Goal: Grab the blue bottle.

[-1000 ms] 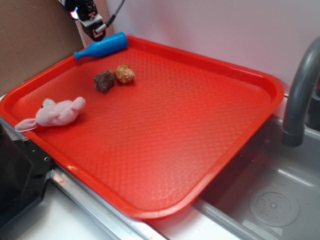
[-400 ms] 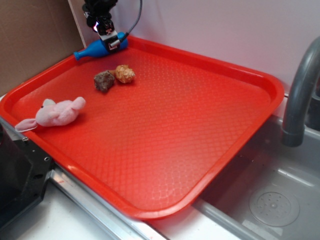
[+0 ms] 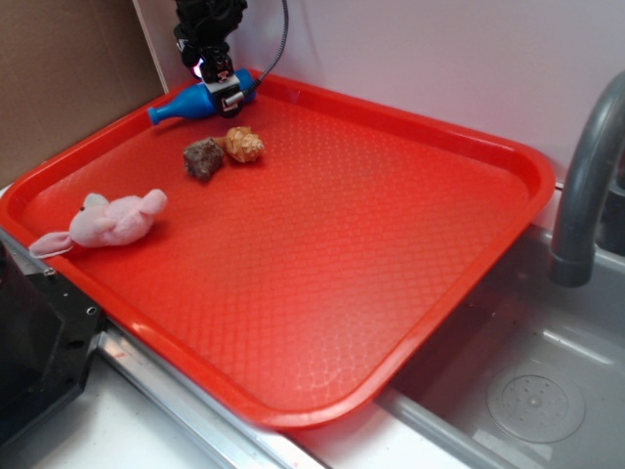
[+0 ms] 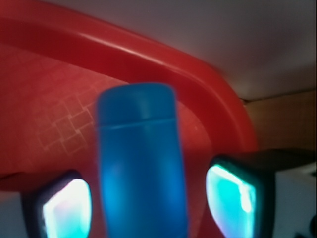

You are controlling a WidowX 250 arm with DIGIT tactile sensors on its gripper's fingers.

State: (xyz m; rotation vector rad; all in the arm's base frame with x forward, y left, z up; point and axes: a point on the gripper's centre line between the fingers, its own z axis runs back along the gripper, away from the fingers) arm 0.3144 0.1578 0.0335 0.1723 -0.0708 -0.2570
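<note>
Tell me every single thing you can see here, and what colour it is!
Tray: one, red, beside the sink.
Blue bottle: one, lying at the tray's far edge.
Plush: one, pink, tray's left side.
Brown lump: one, dark, below the bottle.
Tan lump: one, touching the brown one.
Faucet: one, grey, right.
Sink: one, grey, lower right.
Cardboard: brown, left.
Gripper: one, black, jaws open around the bottle's body.

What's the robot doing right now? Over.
Gripper open, straddling the small bright-blue plastic bottle. Bottle lying in the red plastic tray's far corner, not clamped yet. Nothing in the way.
</note>
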